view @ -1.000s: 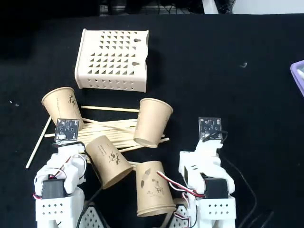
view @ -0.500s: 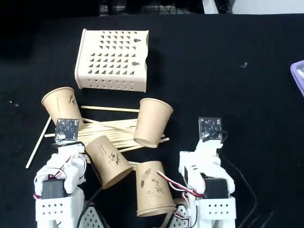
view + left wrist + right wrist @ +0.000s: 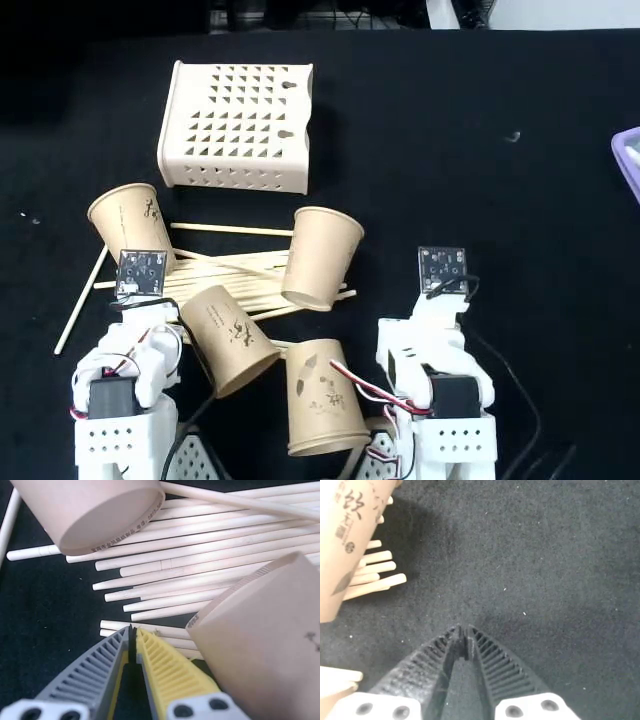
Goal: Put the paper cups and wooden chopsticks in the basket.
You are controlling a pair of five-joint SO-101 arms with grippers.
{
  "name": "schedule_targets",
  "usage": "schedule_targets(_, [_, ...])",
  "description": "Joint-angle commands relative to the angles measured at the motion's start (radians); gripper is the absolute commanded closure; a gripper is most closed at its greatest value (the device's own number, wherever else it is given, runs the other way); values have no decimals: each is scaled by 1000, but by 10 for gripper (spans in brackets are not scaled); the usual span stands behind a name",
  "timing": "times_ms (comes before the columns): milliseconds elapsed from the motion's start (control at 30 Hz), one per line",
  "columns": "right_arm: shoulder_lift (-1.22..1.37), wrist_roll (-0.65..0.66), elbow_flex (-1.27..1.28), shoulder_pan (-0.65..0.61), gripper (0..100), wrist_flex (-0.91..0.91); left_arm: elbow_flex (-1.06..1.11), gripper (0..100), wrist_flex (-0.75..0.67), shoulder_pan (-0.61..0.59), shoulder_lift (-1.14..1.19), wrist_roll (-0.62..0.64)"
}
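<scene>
Several brown paper cups lie tipped on the black table: one at the left, one in the middle, two near the arms. A pile of wooden chopsticks lies between them, with one stick apart at the left. The cream perforated basket lies farther back. My left gripper is shut, its tips just above chopstick ends between two cups. My right gripper is shut over bare cloth, a cup and chopstick ends off to its side.
A purple container's edge shows at the table's far right. The right half of the black cloth is open room. Both arm bases stand at the near edge.
</scene>
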Motion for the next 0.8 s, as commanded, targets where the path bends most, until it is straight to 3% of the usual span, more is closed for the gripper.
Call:
schedule_targets(0, [-93,11,-4,21,983,-46,22,970,-5,-13,-8,-11])
schedule_targets(167, [-93,11,-94,31,983,-147,-73,970,-144,-58,-8,-11])
schedule_targets(500, [-93,12,-499,29,976,-344,-433,970,-304,-447,-8,-11])
schedule_targets(700, [-91,118,-527,25,750,-474,-507,970,-531,-469,-8,-9])
schedule_targets(767, [-88,117,-564,29,724,-494,-512,947,-589,-450,-8,-9])
